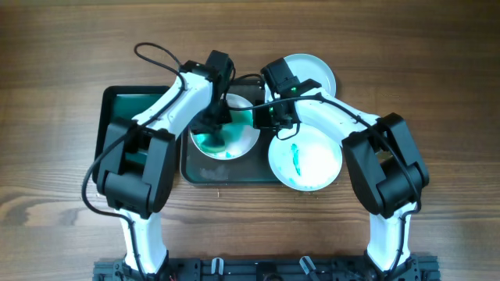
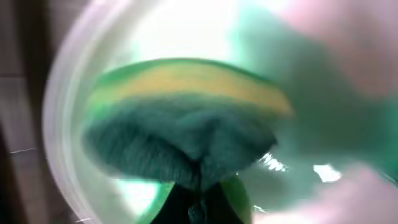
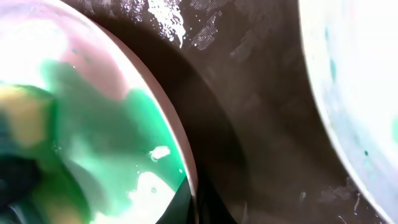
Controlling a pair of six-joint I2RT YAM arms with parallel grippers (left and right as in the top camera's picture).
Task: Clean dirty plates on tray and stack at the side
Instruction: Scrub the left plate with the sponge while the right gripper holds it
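Left wrist: sponge (image 2: 186, 124) on plate (image 2: 60, 106) (smeared green).

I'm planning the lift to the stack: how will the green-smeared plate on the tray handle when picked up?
Likely slippery: the plate is coated in a wet-looking green film with glints. Probably stiff: its thin raised rim looks unbent in the right claw. Pushed, it might slide on the tray.

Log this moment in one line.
left gripper: sponge on smeared plate | right gripper: grips its rim | streaked plate: untouched
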